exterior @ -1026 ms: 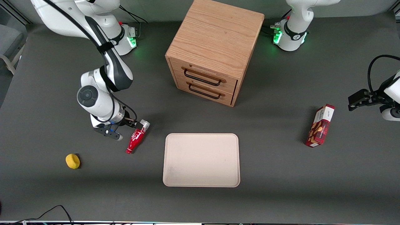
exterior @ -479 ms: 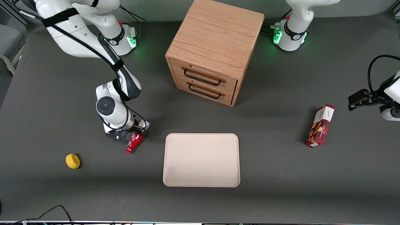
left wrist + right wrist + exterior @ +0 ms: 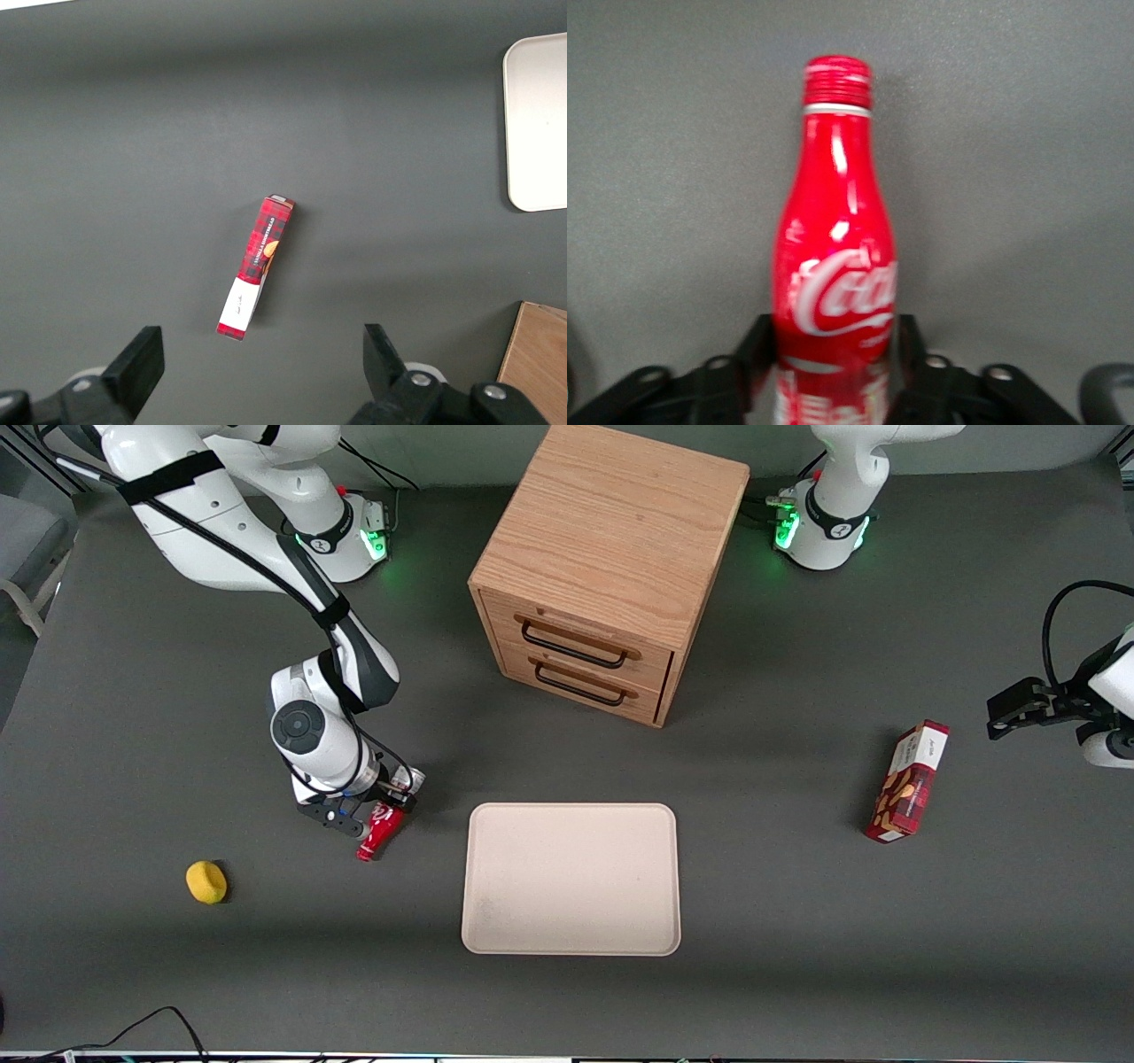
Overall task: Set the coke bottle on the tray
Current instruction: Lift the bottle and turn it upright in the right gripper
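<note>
The coke bottle is red with white script and lies on the dark table beside the beige tray, toward the working arm's end. Its cap end points toward the front camera. My right gripper is low over the bottle's wide lower body, with one finger on each side. In the right wrist view the bottle fills the gap between the black fingers, which are close to its sides. The gripper is still closing on the bottle. The bottle still rests on the table. The tray holds nothing.
A wooden two-drawer cabinet stands farther from the front camera than the tray. A yellow lemon-like object lies near the working arm's end. A red snack box lies toward the parked arm's end and also shows in the left wrist view.
Over the second my gripper moved toward the tray's side and came down over the bottle's body. In the last half second the fingers closed in on it; the bottle has barely shifted.
</note>
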Controlling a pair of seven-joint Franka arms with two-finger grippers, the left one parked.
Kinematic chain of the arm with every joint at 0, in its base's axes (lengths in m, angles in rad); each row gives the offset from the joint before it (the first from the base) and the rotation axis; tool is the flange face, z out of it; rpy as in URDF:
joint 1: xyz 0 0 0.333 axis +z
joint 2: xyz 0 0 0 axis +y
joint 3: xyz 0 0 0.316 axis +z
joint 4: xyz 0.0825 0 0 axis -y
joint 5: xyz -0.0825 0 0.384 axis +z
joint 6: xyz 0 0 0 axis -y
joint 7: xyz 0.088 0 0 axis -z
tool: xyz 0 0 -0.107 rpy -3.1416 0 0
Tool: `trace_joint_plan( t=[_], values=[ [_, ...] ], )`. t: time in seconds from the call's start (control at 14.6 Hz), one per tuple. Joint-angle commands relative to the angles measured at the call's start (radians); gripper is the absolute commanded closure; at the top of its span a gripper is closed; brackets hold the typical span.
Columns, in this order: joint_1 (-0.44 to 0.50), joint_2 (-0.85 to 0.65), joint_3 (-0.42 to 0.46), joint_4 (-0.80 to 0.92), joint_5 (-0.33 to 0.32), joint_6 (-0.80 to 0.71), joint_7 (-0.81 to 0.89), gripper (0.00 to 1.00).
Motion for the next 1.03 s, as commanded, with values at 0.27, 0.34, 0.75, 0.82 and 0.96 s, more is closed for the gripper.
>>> trace_joint_plan(
  t=[0.27,0.34,0.75,0.82,0.96],
  values=[
    [-0.015,-0.074,0.007,0.016,-0.034,-0.075,0.036,1.00],
    [-0.017,-0.123,0.010,0.016,-0.034,-0.153,0.032,1.00],
    [-0.047,-0.410,0.015,0.165,0.087,-0.713,-0.233,1.00],
    [-0.061,-0.429,0.012,0.228,0.113,-0.802,-0.281,1.00],
    [-0.089,-0.432,0.013,0.389,0.120,-0.984,-0.357,1.00]
  ],
)
